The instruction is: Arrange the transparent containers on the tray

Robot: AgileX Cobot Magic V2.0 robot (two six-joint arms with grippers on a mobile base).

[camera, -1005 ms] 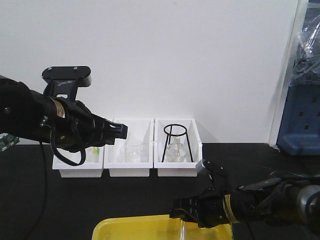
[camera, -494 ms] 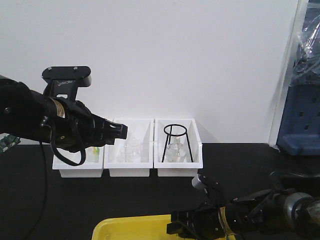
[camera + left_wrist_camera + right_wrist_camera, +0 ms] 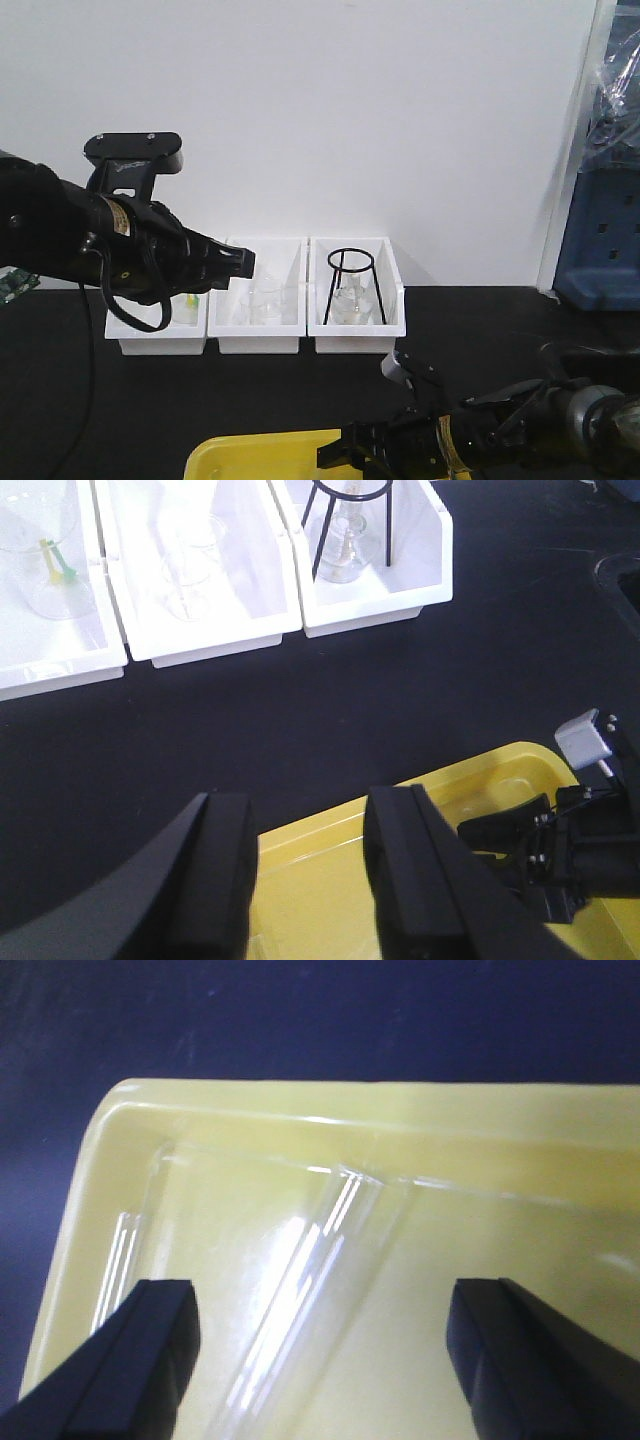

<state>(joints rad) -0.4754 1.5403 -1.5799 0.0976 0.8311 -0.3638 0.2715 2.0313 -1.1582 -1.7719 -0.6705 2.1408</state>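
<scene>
The right gripper [image 3: 320,1350], fingers spread, straddled a test tube [image 3: 300,1300] on the yellow tray [image 3: 480,1120]; lifting straight clear seemed wisest.

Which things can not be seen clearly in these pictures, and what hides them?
- Test tube: right wrist view cuts off its lower end at the bottom edge; whether it touches the tray floor is unclear.
- Yellow tray: front view shows only its far rim.
- Left gripper: fingertips are blurred in the left wrist view.
- Glassware in the white bins: too small and transparent to count.
</scene>
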